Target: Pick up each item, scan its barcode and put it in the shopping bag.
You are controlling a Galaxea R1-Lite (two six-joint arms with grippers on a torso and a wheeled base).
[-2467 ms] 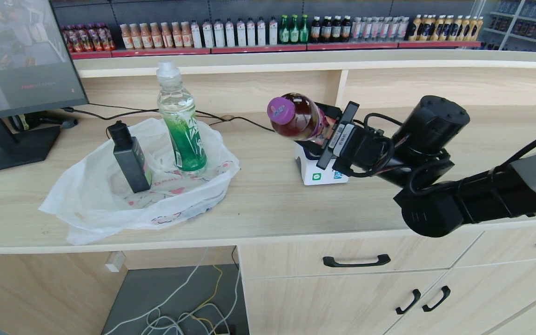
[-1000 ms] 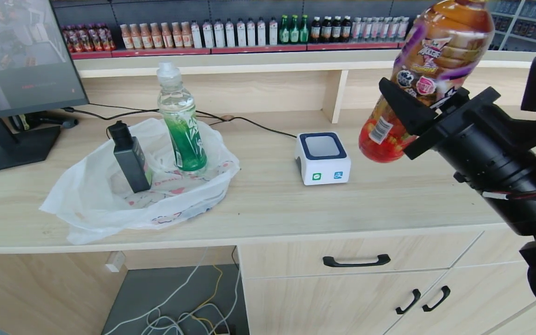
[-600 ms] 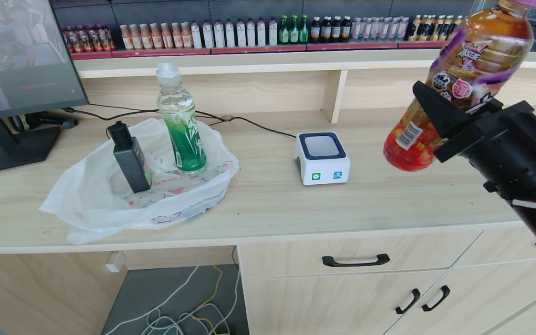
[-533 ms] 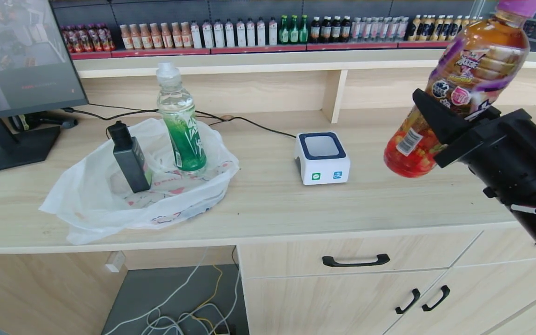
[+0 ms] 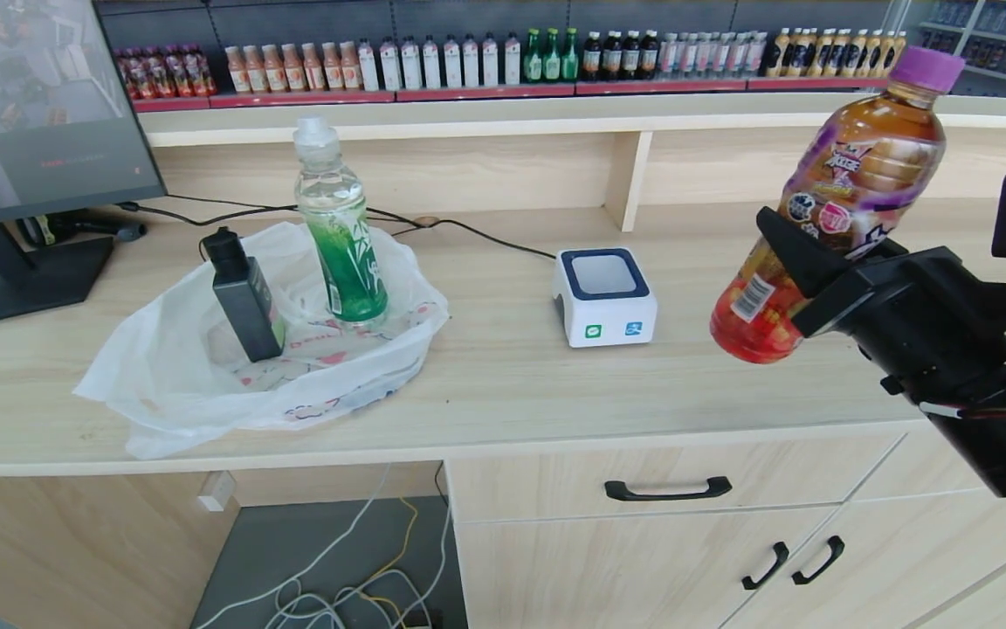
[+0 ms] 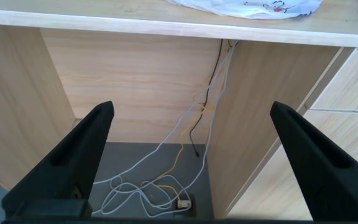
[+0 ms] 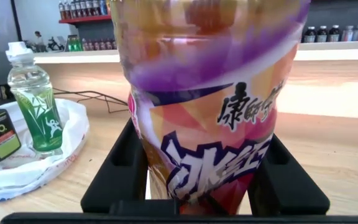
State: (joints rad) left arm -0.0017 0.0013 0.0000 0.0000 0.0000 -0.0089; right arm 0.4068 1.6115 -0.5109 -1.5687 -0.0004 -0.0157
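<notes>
While right gripper (image 5: 804, 253) clamps the tea bottle (image 5: 857, 162), masking some label, left gripper (image 6: 191, 115) gapes.

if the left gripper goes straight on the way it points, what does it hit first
Likely the hanging cables, then the back panel under the counter. The open left gripper aims into that recess; depth is unclear.
</notes>
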